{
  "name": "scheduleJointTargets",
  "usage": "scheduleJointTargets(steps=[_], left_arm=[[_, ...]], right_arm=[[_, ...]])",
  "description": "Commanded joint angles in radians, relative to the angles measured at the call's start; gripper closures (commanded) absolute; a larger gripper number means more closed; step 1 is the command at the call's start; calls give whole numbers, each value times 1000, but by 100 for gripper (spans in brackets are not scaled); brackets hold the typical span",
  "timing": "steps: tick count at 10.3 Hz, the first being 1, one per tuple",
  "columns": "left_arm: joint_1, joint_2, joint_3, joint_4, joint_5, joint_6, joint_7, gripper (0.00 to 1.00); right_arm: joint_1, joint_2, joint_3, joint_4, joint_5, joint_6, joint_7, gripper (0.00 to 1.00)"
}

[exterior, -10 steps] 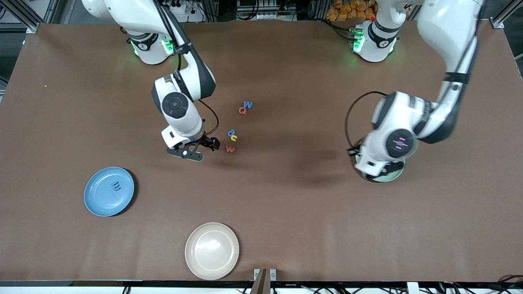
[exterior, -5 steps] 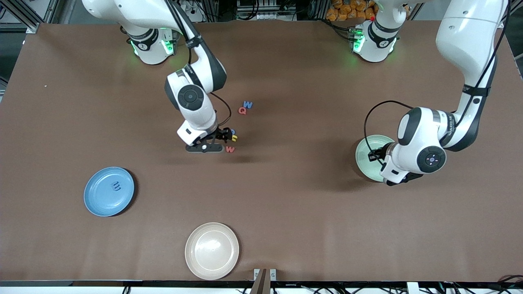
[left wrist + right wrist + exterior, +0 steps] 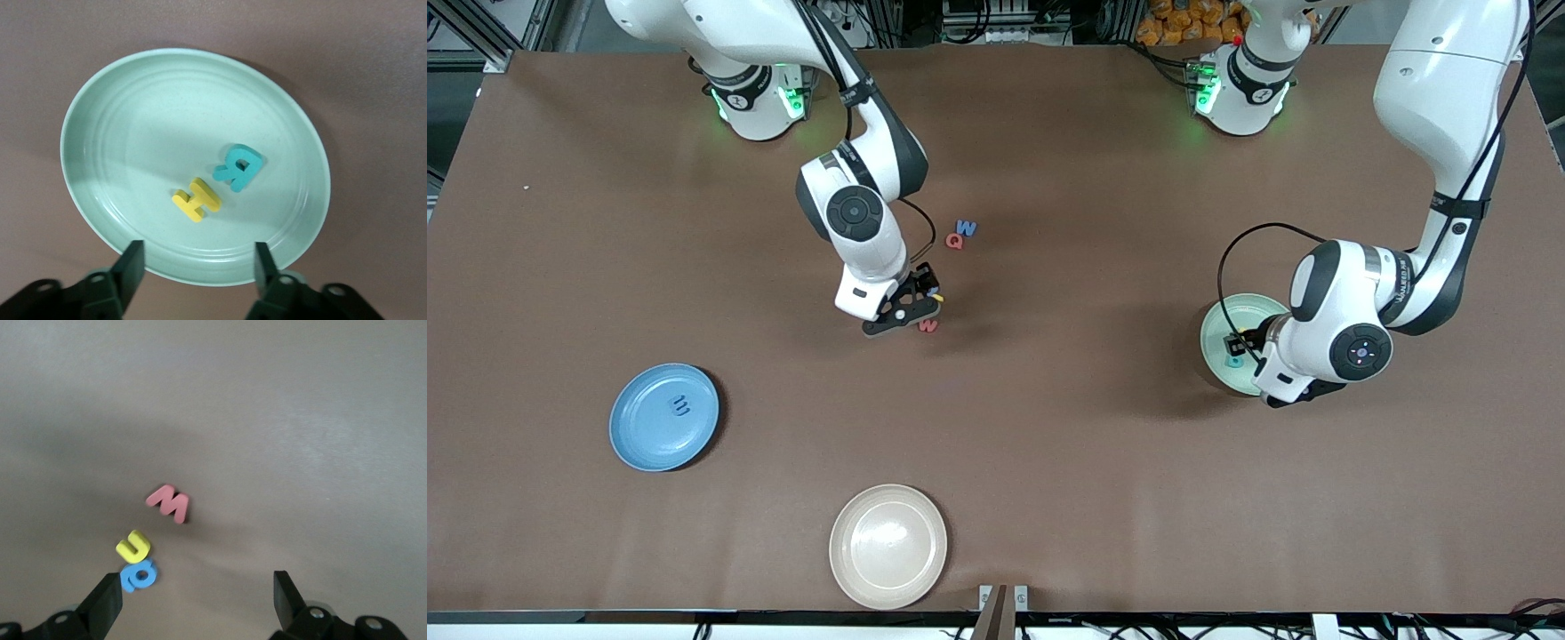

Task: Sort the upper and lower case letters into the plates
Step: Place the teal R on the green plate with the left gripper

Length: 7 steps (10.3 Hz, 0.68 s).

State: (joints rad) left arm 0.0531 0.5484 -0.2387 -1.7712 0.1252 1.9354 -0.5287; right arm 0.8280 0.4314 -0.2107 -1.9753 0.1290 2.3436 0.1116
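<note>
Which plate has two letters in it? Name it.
The mint green plate, under the open left gripper: it holds a yellow H and a teal R. The blue plate holds one; the cream plate none.

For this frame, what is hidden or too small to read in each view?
- Front view: the left arm's wrist covers part of the mint green plate; only the teal letter peeks out, the yellow letter shows in the left wrist view alone.
- Front view: the right gripper hides most of the blue and yellow letters.
- Front view: the dark blue letter on the blue plate is too small to read.
</note>
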Motion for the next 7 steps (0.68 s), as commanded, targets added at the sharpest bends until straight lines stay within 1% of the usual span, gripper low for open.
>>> scheduleJointTargets(steps=[1,3,4,6,7], left_arm=[[-6,-34,-14,-1,25,-10,3,0],[-24,-53,-54,-1,24,-29,-16,0],[-24,-60,-77,-1,24,-33,-42,0],[-21,-82,-123,-1,24,-42,-98,0],[-21,-91,-142,-1,24,-53,-122,0]], right_arm=[[75,21,-6,-8,14,20,-30,0],[129,39,-6,-33,12,89,-35,0],[131,47,-6,-40,12,97,-64,0],[129,64,-6,-79,14,181,-125,0],[129,79,-6,-79,12,195,-153,0]])
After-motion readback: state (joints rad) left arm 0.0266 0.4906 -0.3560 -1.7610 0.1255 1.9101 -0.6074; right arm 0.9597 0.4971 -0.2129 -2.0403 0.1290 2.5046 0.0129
